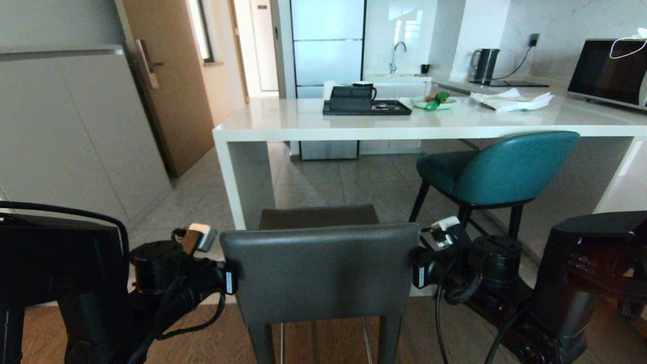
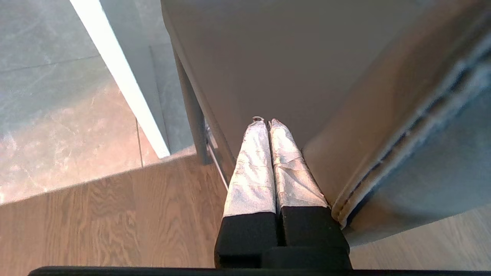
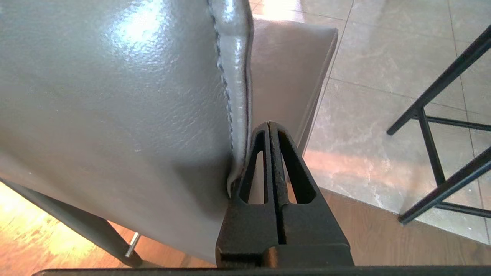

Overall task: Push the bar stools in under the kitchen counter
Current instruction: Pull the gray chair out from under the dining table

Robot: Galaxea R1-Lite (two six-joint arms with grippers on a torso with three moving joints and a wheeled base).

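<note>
Grey stool (image 1: pixel 319 270) sits between the two pincers, seat short of the desk (image 1: pixel 283 126) edge ahead; teal stool (image 1: pixel 498 174) beyond the right pincer, partly under the desk. Left pincer (image 2: pixel 265 122) and right pincer (image 3: pixel 269 124) both have fingers together, pressed flat against opposite side edges of the backrest, gripping nothing. Likely rigid, fairly heavy, top-heavy, with slick leather: push low on the backrest, both sides evenly.

The grey stool (image 1: pixel 321 273) is parked right in front, short of the kitchen counter (image 1: pixel 283 126). It's flanked by the left gripper (image 2: pixel 267 124) and right gripper (image 3: pixel 269 126), each set against one edge of the backrest. The teal stool (image 1: pixel 498 172) is tucked partly under the counter, further right.
</note>
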